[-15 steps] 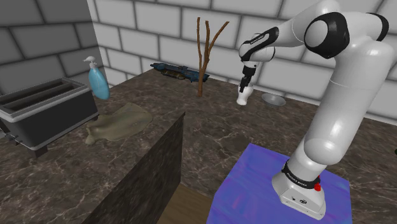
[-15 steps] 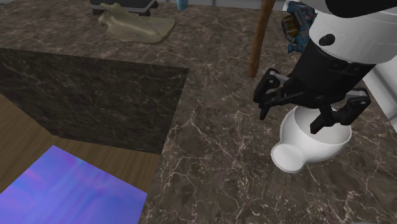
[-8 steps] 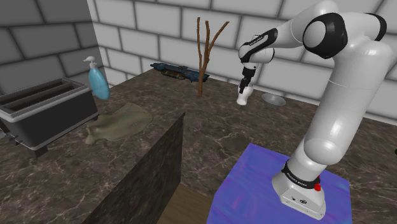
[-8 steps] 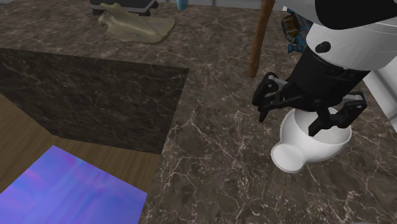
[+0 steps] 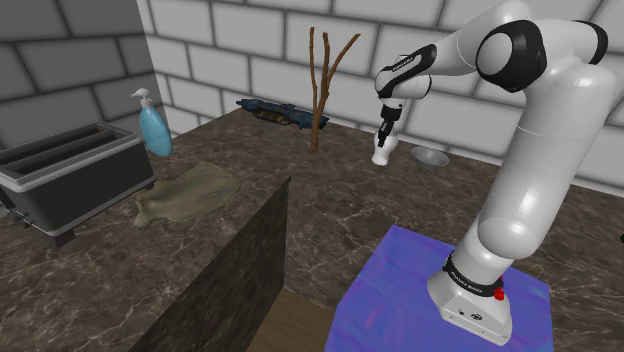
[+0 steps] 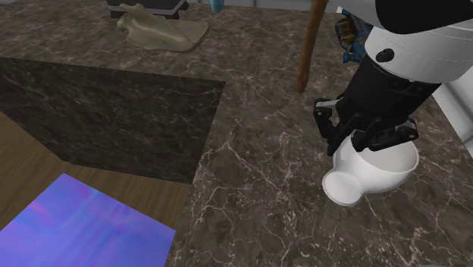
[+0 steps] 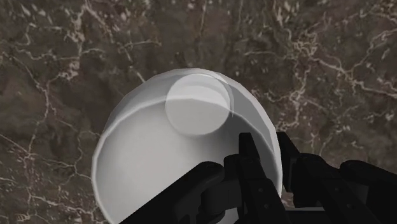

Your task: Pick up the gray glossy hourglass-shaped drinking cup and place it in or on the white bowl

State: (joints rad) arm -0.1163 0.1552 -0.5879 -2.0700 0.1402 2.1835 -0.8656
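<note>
First, in the shoulder view, the stand has a flat top with a blue-violet sheen, and the arm's rounded white base sits on it. Around it spreads the counter, dark brown stone veined with pale marbling. To that view's left stand a boxy grey toaster with two long slots and a crumpled olive cloth, with a translucent blue pump bottle behind them.

Farther along the counter stands the cup, white and glossy here, pinched at the waist and flaring to a wide mouth. The black gripper comes down on it from above. In the wrist view its fingers clasp the cup's thin rim, one inside and one outside.

Near the cup, to the shoulder view's right, lies the bowl, shallow and greyish. To the left of both a forked brown branch rises before the grey block wall.
</note>
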